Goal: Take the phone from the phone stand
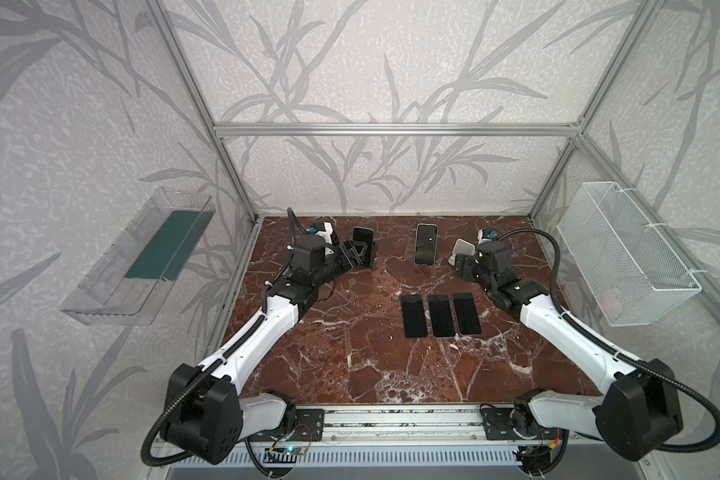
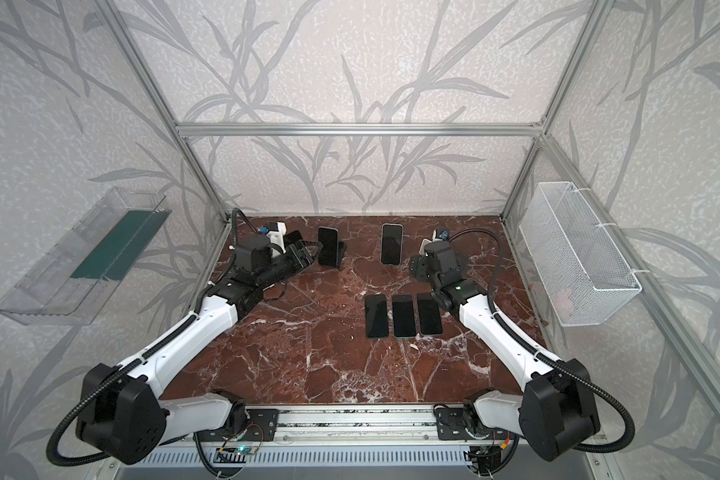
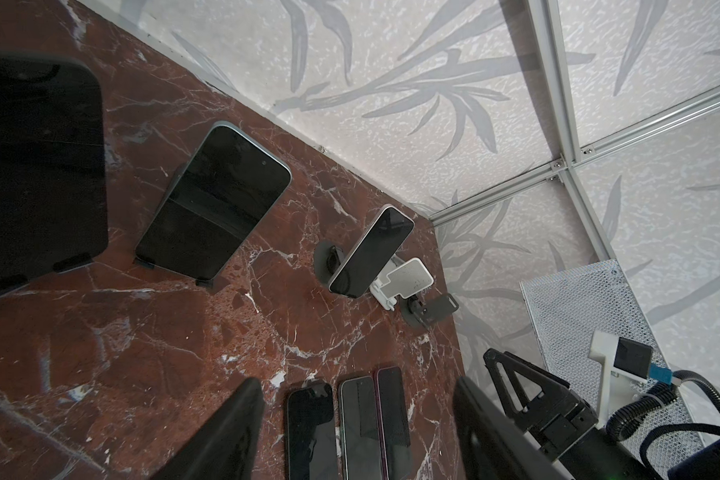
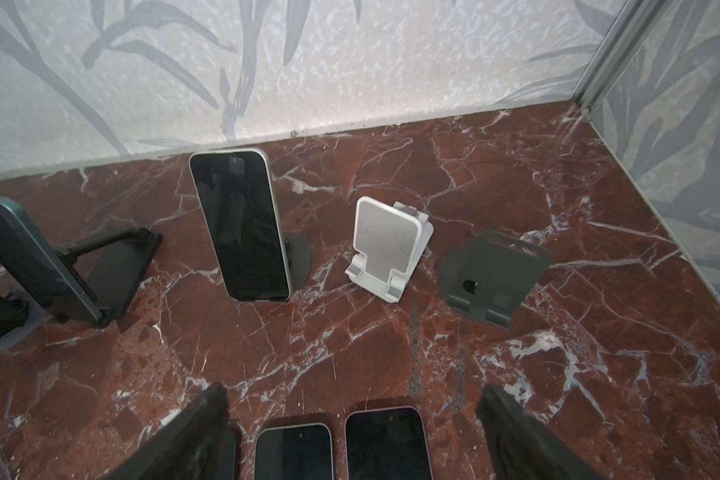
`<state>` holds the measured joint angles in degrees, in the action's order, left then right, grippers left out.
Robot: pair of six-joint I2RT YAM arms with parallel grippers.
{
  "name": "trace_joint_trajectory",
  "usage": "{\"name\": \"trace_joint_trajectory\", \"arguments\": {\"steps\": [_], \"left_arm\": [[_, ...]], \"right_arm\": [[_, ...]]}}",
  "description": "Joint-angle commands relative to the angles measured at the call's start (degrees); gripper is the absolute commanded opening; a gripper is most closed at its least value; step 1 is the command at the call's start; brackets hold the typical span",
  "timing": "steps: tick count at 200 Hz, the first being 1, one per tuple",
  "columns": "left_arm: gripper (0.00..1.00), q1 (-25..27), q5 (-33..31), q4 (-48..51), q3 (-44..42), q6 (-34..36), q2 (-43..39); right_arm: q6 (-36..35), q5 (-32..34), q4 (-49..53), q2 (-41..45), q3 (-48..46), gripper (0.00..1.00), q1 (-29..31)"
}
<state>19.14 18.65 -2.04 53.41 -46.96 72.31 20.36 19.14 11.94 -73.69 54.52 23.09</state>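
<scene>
The right gripper is wide open and holds nothing. Three flat phones lie near it. The left gripper is open and empty too. Just beside it, a phone leans on a black stand; maybe they touch. A second phone stands farther right.

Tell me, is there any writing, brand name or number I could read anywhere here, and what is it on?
None can be read.
Flat phones: dark screens, no text.
Propped phone: dark screen, no text.
White phone stand: plain, no marking.
Small circuit board: any print is too small to read.
</scene>
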Motion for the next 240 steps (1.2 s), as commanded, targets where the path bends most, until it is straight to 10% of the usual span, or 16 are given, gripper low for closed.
{"name": "trace_joint_trajectory", "arguments": {"steps": [1, 53, 80, 240], "left_arm": [[0.73, 0.4, -1.9, 0.7, 1.8, 1.0, -1.1], [0.80, 0.4, -6.3, 2.3, 0.9, -1.0, -0.6], [0.99, 0.3, -7.8, 2.5, 0.4, -2.4, -0.9], [0.94, -1.9, -1.9, -3.3, -1.5, -8.1, 0.2]], "right_arm": [[1.9, 3.4, 4.4, -1.7, 4.6, 0.94, 1.3], [8.0, 6.5, 4.0, -8.6, 6.3, 0.98, 8.3], [8.6, 7.0, 4.0, -11.4, 9.8, 0.98, 9.5], [10.2, 2.8, 1.6, 5.4, -4.9, 0.97, 14.9]]}}
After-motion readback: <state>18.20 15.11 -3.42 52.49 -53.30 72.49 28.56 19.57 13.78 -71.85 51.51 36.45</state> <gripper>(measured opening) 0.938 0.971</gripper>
